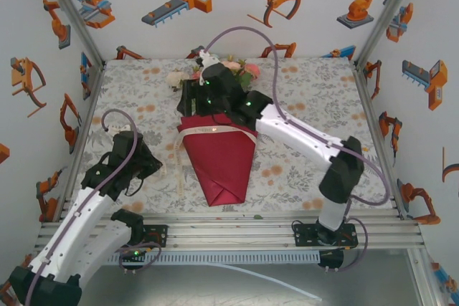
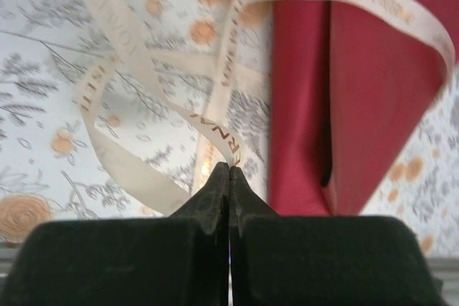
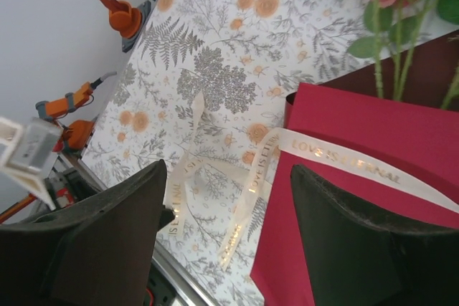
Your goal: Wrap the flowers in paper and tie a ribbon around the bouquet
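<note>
One bouquet (image 1: 217,116) is seen lying at the middle of the desk (image 1: 308,84), its point turned toward the arm bases. It is made up of one sheet of dark red paper (image 1: 219,166) folded into a cone, from whose far, open end the flowers (image 1: 240,69) spread. Pink, peach and white roses with green leaves are made out, but the number of blooms cannot be counted. Thin green stems are seen running down into the cone in the right wrist view.

One ribbon (image 1: 215,130) is counted. It is cream, narrow and floppy, and is printed with gold lettering. It is laid across the upper part of the cone, and its loose length is draped in loops on the cloth just left of the paper.

Two claws are seen. The left claw (image 2: 229,170) is pressed fully closed beside the loops. A strand of ribbon is met at its tips, though whether it is pinched cannot be told. The right claw (image 3: 229,177) is held wide above the cone's left edge, and nothing is gripped between its fingers.
</note>
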### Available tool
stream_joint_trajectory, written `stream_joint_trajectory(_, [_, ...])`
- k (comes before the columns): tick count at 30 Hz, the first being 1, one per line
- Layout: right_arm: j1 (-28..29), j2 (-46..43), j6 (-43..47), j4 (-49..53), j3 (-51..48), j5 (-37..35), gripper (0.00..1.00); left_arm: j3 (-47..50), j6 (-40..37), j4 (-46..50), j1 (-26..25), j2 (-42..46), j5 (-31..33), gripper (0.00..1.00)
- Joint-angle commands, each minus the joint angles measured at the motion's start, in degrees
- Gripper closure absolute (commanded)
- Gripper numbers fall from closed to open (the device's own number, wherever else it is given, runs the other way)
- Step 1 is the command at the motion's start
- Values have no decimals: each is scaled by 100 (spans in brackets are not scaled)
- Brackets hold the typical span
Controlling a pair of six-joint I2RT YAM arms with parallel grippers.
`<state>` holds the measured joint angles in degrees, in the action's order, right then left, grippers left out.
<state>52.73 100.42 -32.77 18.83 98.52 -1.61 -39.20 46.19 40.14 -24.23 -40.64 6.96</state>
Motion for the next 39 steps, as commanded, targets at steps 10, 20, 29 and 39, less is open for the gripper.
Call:
stream_joint_trajectory(10, [-218,-2036,312,-255,-1798,-1118,36,-2348,-466,677,-1079,-1133,1006,100])
stream_joint_trajectory(20, [-175,-1473,299,69,-1600,-374,43,-2520,-1147,-357,-1071,-1656,747,100])
stream_joint_trajectory(29, [-380,-3068,-103,-176,-3309,-2449,38,-3341,-1327,-1539,-1787,-3510,-306,100])
stream_joint_trajectory(39, [-1013,-4578,201,567,-4529,-3252,34,-4098,-1848,-2441,-2487,-5560,-1167,57])
